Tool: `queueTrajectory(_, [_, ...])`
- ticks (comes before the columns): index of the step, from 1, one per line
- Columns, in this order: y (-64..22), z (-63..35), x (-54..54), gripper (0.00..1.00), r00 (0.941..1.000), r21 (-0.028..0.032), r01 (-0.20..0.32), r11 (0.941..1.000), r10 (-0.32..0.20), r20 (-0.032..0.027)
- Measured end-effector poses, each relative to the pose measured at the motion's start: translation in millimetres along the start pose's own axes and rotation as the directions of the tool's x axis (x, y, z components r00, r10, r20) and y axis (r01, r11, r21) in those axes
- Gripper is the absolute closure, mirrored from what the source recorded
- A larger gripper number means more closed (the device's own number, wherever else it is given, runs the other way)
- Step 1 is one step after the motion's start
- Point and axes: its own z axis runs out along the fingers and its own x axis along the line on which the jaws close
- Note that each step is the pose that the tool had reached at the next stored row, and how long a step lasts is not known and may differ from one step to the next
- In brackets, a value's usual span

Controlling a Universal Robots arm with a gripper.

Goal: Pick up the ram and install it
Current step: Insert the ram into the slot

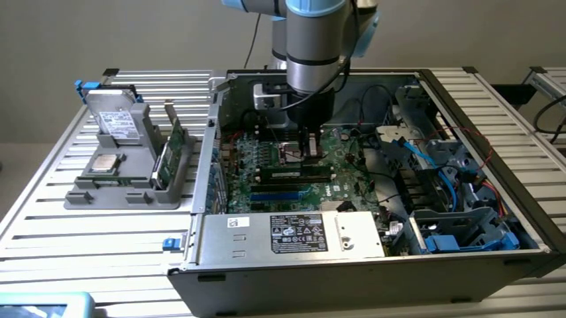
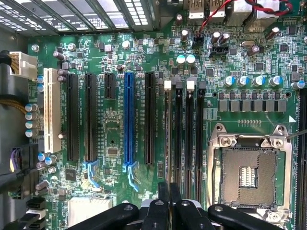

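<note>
Slatted metal table (image 1: 89, 232) under plain light, with an open case (image 1: 354, 278) lying on it. The gripper (image 1: 309, 156) reaches straight down into the case from the arm (image 1: 314, 40), and its two black fingers (image 2: 163, 196) are pressed together with no gap showing between them. They stand directly over the ram (image 1: 296, 173), which sits upright on edge along a black slot on the board (image 2: 115, 143). In the wrist view the ram (image 2: 168, 134) appears as a thin pale edge running along that slot, in line with the gripper (image 2: 169, 191). Whether the fingertips pinch its top edge or only rest on it cannot be told. In the exterior view the fingers meet the ram towards its right end.

Three more black slots (image 2: 189, 134) lie just beside the ram, between it and the open socket (image 2: 249, 177). On the ram's other side come a black slot and then the blue slot (image 2: 128, 120), with a white slot (image 2: 50, 115) further out.

Off the case, on the exterior view's left, a grey holder (image 1: 124, 192) stands on the table. It carries a drive (image 1: 119, 122), a silver chip (image 1: 108, 162) and upright green cards (image 1: 172, 142).
</note>
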Motion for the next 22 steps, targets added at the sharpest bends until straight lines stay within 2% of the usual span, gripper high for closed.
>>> queueTrajectory(4, [0.2,0.3,-0.1,0.86,1.0000,0.0004,0.002,1.0000,-0.002,-0.0002])
queueTrajectory(5, [0.2,0.4,-0.3,0.80,1.0000,0.0006,0.003,1.0000,-0.003,-0.0003])
queueTrajectory(7, [0.2,0.1,-0.4,0.80,1.0000,0.0005,0.003,1.0000,-0.003,-0.0013])
queueTrajectory(8, [0.2,-0.8,-0.4,0.73,1.0000,0.0005,0.003,1.0000,-0.003,-0.0017])
queueTrajectory(12, [-3.9,-13.8,1.1,0.73,1.0000,0.0003,0.003,1.0000,-0.003,-0.0028])
queueTrajectory(15, [-9.1,-20.2,1.7,0.73,1.0000,-0.0037,0.004,1.0000,-0.004,-0.0050])
queueTrajectory(18, [-11.7,-20.7,1.8,0.73,1.0000,-0.0094,0.005,0.9999,-0.005,-0.0053])
queueTrajectory(22, [-11.9,-20.8,1.8,0.73,1.0000,-0.0097,0.005,0.9999,-0.005,-0.0055])
